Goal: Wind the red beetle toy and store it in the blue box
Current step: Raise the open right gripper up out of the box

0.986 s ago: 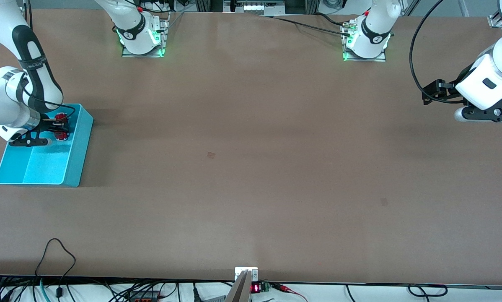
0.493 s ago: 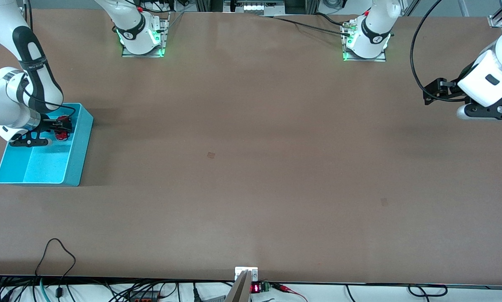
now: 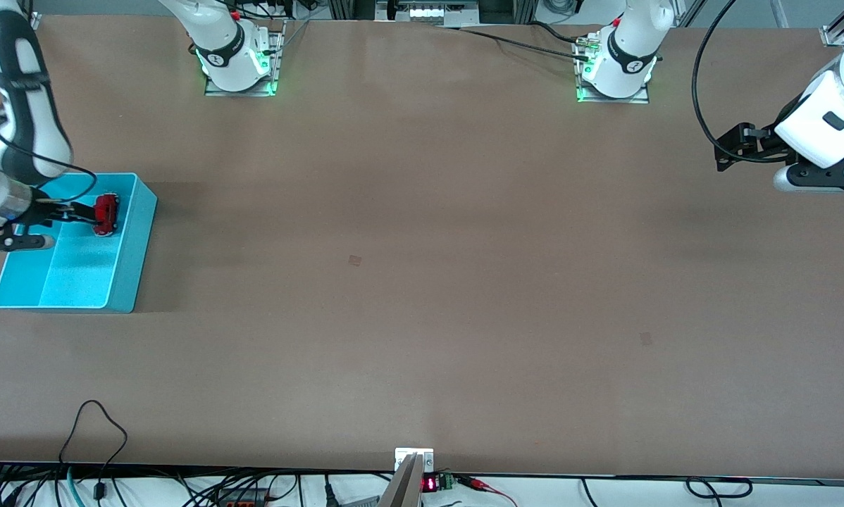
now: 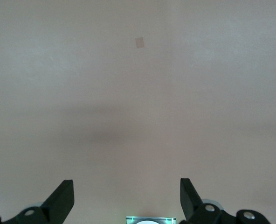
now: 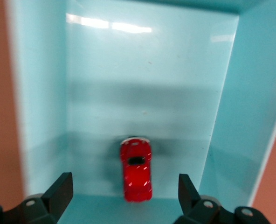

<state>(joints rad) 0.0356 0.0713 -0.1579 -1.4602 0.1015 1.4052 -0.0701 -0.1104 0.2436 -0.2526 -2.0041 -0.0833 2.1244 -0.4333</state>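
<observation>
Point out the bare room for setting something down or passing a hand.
The table lies bare from the blue box across to the left arm's end. In the box, the floor nearer the camera is free. Crowded: its farther end, where the red beetle toy lies beside the open right gripper.

Item: brown table [image 3: 422,282].
- Turquoise-blue open-topped plastic box [image 3: 129,267]: mid-height at the frame's edge, right arm's end.
- Small red beetle toy car [image 3: 106,213]: on the box floor, in the part farther from the front camera.
- Right gripper [image 3: 70,209]: over the box, just beside the car.
- Left gripper [image 3: 726,149]: over the table, upper frame, left arm's end.
</observation>
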